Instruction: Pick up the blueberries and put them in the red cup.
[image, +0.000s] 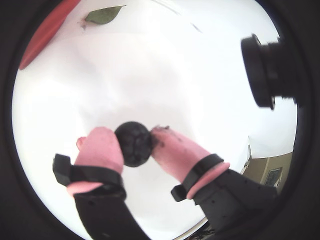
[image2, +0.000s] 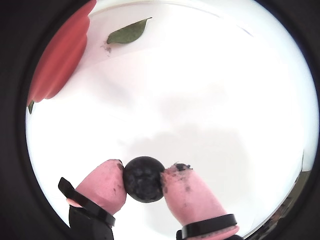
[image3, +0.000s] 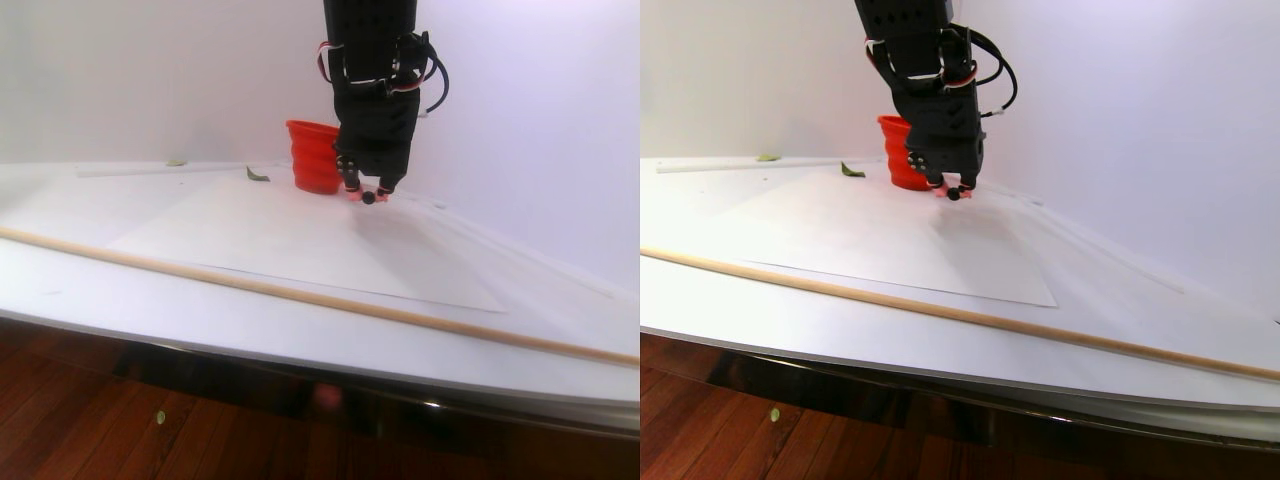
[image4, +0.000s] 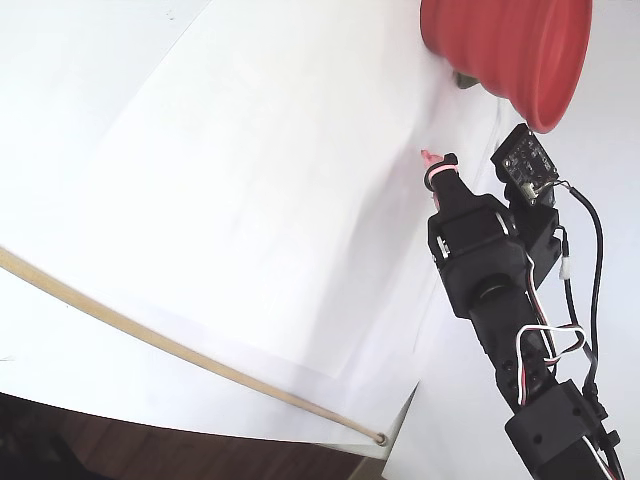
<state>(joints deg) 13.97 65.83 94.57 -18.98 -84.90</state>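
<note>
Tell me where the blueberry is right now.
In both wrist views the blueberry sits pinched between the gripper's pink fingertips, low in the picture, with the red cup at upper left.

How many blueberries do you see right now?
1. The one blueberry is pinched between the gripper's pink fingertips, near the red cup. Others may be hidden or out of view.

We count one blueberry (image2: 144, 179), one red cup (image4: 505, 45), two green leaves on the table, one wooden rod (image4: 150, 340) and one gripper (image2: 144, 186).
</note>
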